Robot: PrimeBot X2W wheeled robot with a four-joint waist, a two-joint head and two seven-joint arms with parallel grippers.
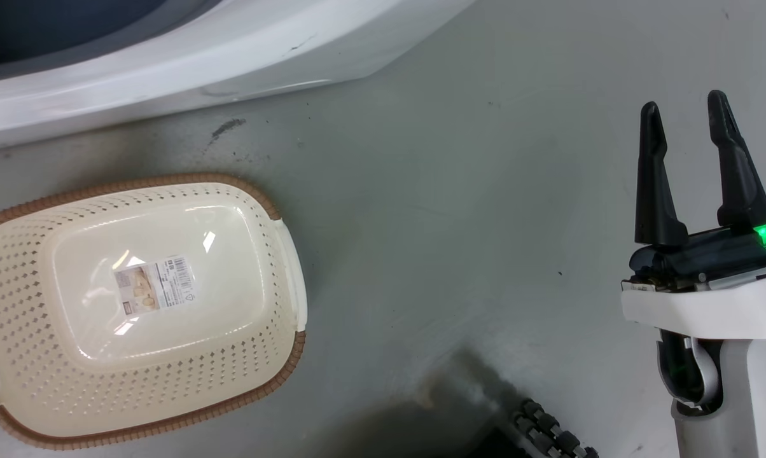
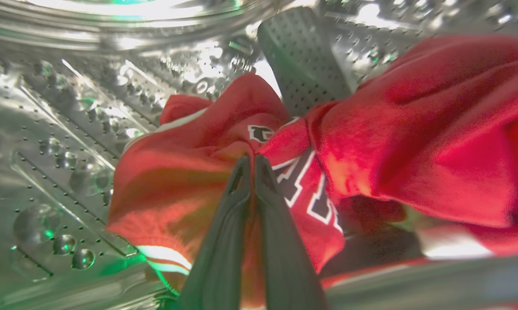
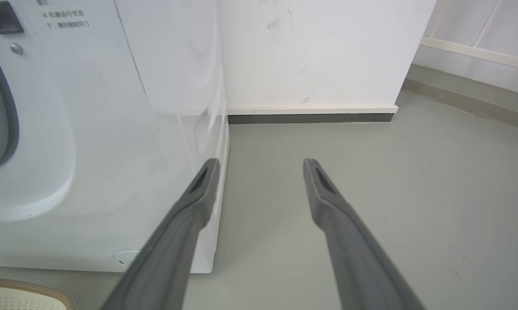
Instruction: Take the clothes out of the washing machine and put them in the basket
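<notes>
The left tool [image 2: 251, 158] is inside the washer's drum [image 2: 61, 129], its fingers together and pinching a fold of the red clothes [image 2: 414, 129] heaped there. The fabric looks soft, light and floppy, so it will likely trail; a bunched fold should hold best. The right tool [image 1: 682, 108] hangs spread over the floor [image 1: 453, 222], well apart from the basket [image 1: 186, 179].

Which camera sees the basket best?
The head view: nearly the whole basket shows from above, empty. The right wrist view catches just a corner of its rim, at the bottom left.
</notes>
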